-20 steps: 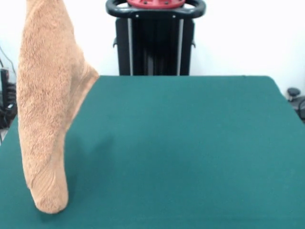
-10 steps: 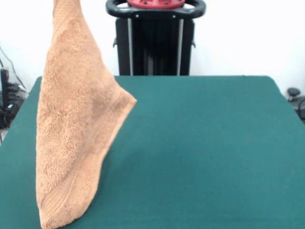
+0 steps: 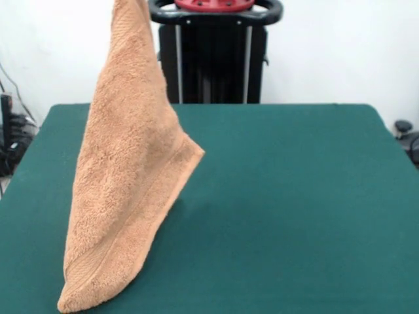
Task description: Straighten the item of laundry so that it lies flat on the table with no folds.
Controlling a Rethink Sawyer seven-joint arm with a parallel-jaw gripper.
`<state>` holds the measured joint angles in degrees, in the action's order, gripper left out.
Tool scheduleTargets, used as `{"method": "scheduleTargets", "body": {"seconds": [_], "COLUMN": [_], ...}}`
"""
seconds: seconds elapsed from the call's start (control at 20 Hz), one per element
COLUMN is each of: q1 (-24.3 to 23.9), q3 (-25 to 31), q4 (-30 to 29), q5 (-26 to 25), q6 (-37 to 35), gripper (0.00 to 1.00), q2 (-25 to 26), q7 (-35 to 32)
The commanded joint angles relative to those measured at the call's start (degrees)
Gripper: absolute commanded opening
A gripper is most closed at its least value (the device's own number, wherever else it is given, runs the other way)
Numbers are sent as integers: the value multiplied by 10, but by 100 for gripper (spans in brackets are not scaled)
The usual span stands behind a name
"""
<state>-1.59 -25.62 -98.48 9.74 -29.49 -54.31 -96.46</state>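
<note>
White wall behind, green table (image 3: pixel 294 209) in front. The towel (image 3: pixel 124 190) hangs from above the picture's top edge, where the hand is out of sight, its grip unknowable; its lowest corner reaches the table's near edge.

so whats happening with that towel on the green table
A tan-orange towel hangs by its top, which runs off the upper edge of the front view, so whatever is holding it is out of sight. It drapes down in a long triangle, with its lowest corner at or just above the green table near the front left of the picture. One side corner sticks out to the right. It is still hanging, not spread flat. The robot's black pedestal stands behind the table.
</note>
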Motion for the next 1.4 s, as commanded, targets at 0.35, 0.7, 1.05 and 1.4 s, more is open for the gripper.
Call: {"method": "scheduleTargets", "body": {"seconds": [0.35, 0.7, 1.05, 1.4], "q1": [36, 52, 58, 105], "q3": [11, 24, 56, 36], "q4": [-127, -170, -235, -268], "q5": [81, 82, 127, 180], "q6": [-129, -12, 59, 29], "gripper": [0, 0, 0, 0], "q2": [34, 47, 42, 26], "q7": [-250, -259, -287, -347]}}
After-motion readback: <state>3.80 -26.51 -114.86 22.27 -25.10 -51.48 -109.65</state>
